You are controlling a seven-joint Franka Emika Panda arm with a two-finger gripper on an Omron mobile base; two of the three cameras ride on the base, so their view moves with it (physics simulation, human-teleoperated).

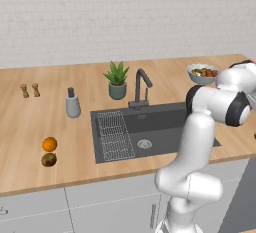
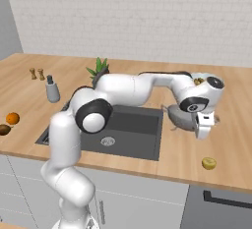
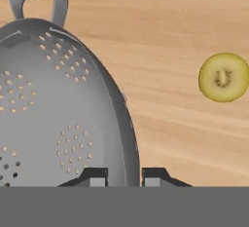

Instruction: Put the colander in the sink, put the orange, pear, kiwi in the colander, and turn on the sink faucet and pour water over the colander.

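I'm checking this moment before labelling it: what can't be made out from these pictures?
- Colander: in the right base view the arm covers most of it; in the hand view the left and bottom edges cut it off.
- Gripper: shut on the colander's rim, but the hand view shows just the fingertips.
- Fruit bowl: its contents are too small to tell apart in the left base view.
- Sink: the arm hides its left part in the right base view.

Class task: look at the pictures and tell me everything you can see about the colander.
The colander is a round grey metal bowl with clusters of fine holes and a loop handle at its rim. It sits on the wooden counter to the right of the sink, not yet in the basin. The gripper is shut on its rim, one fingertip inside the bowl and one outside. It holds no fruit.
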